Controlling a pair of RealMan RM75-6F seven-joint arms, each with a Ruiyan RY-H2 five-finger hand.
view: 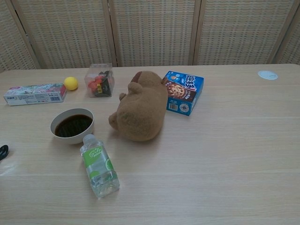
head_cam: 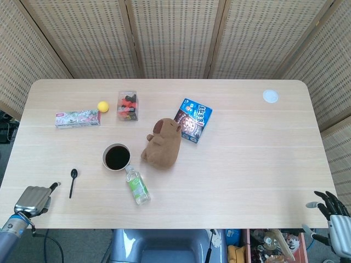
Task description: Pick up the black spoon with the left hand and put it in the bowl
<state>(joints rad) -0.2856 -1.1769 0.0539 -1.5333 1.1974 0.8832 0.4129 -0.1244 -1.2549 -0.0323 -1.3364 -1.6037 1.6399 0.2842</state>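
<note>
The black spoon [head_cam: 72,182] lies flat on the table near the front left, its handle toward the front edge; the chest view catches only its tip [view: 2,152] at the left border. The white bowl [head_cam: 104,158] [view: 72,138], dark inside, stands to the spoon's right and a little further back. My left hand [head_cam: 34,200] rests at the table's front-left corner, left of and nearer than the spoon, its metal back up and its thumb sticking out toward the spoon, holding nothing. My right hand [head_cam: 334,211] hangs off the front-right corner with its fingers spread and nothing in them.
A water bottle [head_cam: 137,186] [view: 98,165] lies just in front of the bowl. A brown plush animal [head_cam: 163,143] and a blue cookie box [head_cam: 193,120] are to the bowl's right. Behind are a clear box [head_cam: 127,105], a yellow ball [head_cam: 103,106] and a long carton [head_cam: 77,118].
</note>
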